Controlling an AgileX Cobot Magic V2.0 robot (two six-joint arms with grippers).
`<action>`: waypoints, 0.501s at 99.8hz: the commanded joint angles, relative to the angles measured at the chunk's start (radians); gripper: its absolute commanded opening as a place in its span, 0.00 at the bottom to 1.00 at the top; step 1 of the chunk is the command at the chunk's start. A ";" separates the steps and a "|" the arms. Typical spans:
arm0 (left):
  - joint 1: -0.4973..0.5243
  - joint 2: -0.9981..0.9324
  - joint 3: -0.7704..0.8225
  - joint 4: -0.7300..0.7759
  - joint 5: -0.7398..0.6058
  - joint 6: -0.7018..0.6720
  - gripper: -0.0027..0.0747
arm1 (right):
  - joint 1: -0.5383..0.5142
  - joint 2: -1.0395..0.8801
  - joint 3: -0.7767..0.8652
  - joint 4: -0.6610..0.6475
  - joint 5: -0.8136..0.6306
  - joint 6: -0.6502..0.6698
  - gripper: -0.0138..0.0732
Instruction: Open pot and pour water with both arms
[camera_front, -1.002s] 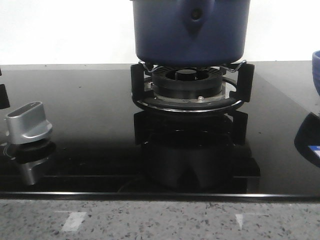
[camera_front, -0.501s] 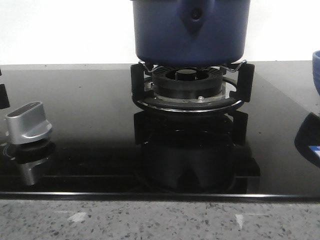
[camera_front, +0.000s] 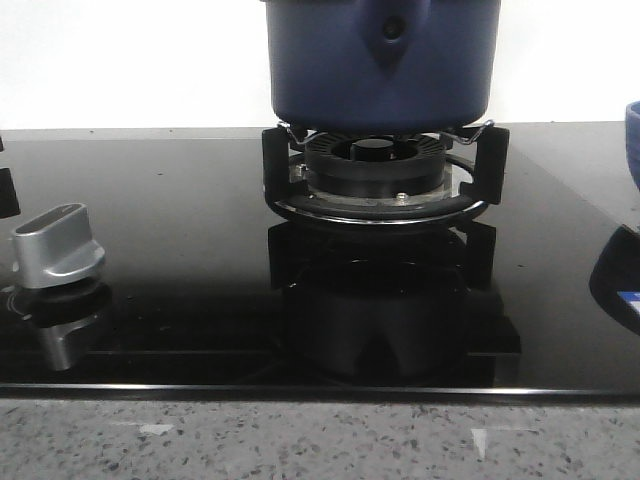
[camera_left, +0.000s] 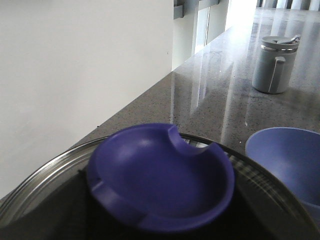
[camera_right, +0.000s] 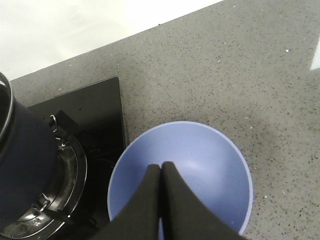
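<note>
— Pot (camera_front: 380, 60) first: where does it sit?

— On the burner grate (camera_front: 385, 180) at the back middle of the black glass hob (camera_front: 180, 260). Its top is cut off by the front view's upper edge, so the rim does not show there.

— What room lies around it?

— Bare glass to either side of the grate. A silver knob (camera_front: 55, 245) stands near the hob's left front. The hob's front edge meets a speckled counter (camera_front: 320, 440). On the right a lighter blue bowl (camera_right: 180, 175) sits on the counter just beside the hob's edge; the front view catches only a sliver of it.

— Anything in the bowl?

— It looks empty in both wrist views. What the pot holds cannot be told.

— And the lid?

— The left wrist view shows a glass lid (camera_left: 45, 185) with a metal rim and a blue scooped knob (camera_left: 160, 177) close under the camera. A grey lidded jug (camera_left: 277, 65) stands well apart on the counter.

— The claws?

— The right gripper (camera_right: 161, 167) hangs over the bowl with its fingers pressed together, holding nothing. The left gripper's fingers are on either side of the lid's blue knob, but whether they are closed on it cannot be told.
</note>
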 joint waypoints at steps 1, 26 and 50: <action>-0.006 -0.033 -0.033 -0.102 0.030 -0.055 0.36 | 0.000 -0.005 -0.034 -0.001 -0.073 -0.012 0.08; 0.018 -0.035 -0.033 -0.097 0.055 -0.167 0.44 | 0.000 -0.005 -0.034 -0.001 -0.069 -0.012 0.08; 0.032 -0.039 -0.033 -0.023 0.113 -0.193 0.44 | 0.000 -0.005 -0.034 -0.001 -0.086 -0.012 0.08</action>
